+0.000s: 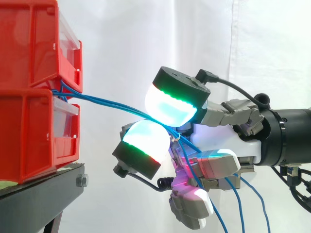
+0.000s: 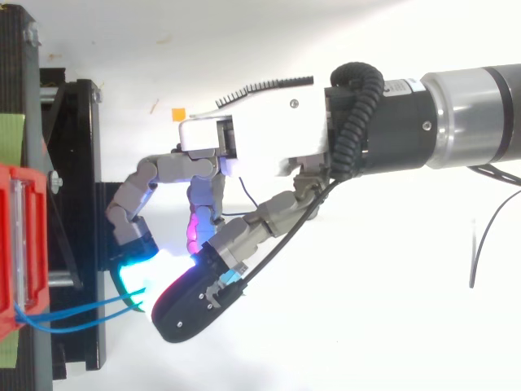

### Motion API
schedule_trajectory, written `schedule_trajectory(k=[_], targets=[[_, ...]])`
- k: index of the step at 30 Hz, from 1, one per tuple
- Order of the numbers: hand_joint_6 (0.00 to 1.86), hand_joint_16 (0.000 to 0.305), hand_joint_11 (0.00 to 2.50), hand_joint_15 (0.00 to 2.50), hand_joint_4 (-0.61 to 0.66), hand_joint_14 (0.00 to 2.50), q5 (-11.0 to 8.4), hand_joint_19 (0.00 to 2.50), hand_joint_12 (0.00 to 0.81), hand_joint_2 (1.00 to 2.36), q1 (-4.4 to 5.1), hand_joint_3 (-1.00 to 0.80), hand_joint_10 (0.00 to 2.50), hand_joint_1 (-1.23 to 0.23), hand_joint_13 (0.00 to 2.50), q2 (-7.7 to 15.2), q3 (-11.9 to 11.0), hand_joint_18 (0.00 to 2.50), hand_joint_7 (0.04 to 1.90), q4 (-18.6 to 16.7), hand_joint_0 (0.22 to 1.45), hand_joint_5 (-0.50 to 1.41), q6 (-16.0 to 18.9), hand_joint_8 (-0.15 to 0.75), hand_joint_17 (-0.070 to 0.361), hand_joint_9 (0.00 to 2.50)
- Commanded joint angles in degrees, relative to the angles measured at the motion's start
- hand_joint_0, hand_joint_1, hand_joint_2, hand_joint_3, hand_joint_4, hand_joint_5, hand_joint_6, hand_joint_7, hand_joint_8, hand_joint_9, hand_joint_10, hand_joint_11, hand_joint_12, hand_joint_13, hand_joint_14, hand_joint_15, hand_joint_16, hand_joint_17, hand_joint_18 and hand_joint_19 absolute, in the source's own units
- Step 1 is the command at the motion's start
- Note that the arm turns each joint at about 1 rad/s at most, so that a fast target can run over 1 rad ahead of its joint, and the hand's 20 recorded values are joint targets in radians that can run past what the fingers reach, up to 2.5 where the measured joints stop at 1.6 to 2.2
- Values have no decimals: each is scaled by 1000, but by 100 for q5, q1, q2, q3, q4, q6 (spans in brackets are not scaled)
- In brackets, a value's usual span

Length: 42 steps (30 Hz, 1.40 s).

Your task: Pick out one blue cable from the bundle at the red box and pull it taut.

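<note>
Fingers (image 1: 171, 104) of the hand (image 1: 228, 138) pinch blue cables (image 1: 107, 101), seemingly more than one, strung from stacked red bins (image 1: 34, 87) on the black stand (image 1: 43, 187).

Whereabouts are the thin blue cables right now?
In the side view the blue cables run from between the stacked red bins on the left, rightward into the hand, whose glowing fingertips pinch them.

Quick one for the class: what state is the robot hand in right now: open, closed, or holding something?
Robot hand: closed, with its glowing pads pinching the blue cables that run from the red bins.
</note>
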State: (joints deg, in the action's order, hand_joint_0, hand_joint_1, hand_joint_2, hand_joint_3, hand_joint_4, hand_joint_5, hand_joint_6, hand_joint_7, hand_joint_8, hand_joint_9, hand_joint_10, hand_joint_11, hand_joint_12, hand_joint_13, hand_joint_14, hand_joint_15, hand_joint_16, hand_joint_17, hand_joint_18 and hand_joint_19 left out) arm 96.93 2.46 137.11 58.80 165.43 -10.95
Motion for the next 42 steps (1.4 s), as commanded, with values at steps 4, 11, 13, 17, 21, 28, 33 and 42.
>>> schedule_trajectory(k=[4, 11, 13, 17, 21, 28, 33, 42], targets=[[903, 54, 888, 701, 64, 27, 10, 805, 419, 1019, -9, -223, 28, -811, 1279, 0, 0, 1028, 1061, -2, 642, -97, 14, 345, 121, 1496], [916, 53, 877, 697, 16, 27, 1, 780, 411, 1016, -9, -281, 28, -911, 1268, 8, 0, 1003, 1075, -2, 727, -103, -3, 337, 118, 1482], [919, 52, 875, 699, -35, 25, 10, 784, 404, 1008, 0, -400, 28, -909, 1263, 0, 0, 997, 1079, -2, 759, -104, -3, 334, 117, 1484], [922, 51, 882, 690, -95, 25, -8, 772, 401, 1000, 0, -500, 28, -902, 1266, 0, 0, 993, 1122, -2, 784, -104, 5, 327, 115, 1493], [924, 51, 877, 700, -83, 28, 1, 769, 398, 1000, -9, -500, 28, -899, 1269, 0, 0, 995, 1107, -2, 769, -104, -3, 324, 114, 1500], [926, 50, 878, 700, -78, 27, 10, 777, 400, 1000, -9, -500, 29, -888, 1276, 0, 0, 997, 1095, -2, 749, -102, -3, 323, 113, 1506], [926, 50, 882, 702, -85, 25, -8, 768, 399, 1000, -9, -500, 29, -892, 1279, 0, 0, 997, 1078, -2, 740, -101, 5, 321, 112, 1513], [930, 47, 876, 700, -304, 27, -8, 762, 378, 1000, -17, -500, 29, -908, 1277, 0, -9, 986, 1154, 7, 811, -90, -3, 291, 105, 1533]])
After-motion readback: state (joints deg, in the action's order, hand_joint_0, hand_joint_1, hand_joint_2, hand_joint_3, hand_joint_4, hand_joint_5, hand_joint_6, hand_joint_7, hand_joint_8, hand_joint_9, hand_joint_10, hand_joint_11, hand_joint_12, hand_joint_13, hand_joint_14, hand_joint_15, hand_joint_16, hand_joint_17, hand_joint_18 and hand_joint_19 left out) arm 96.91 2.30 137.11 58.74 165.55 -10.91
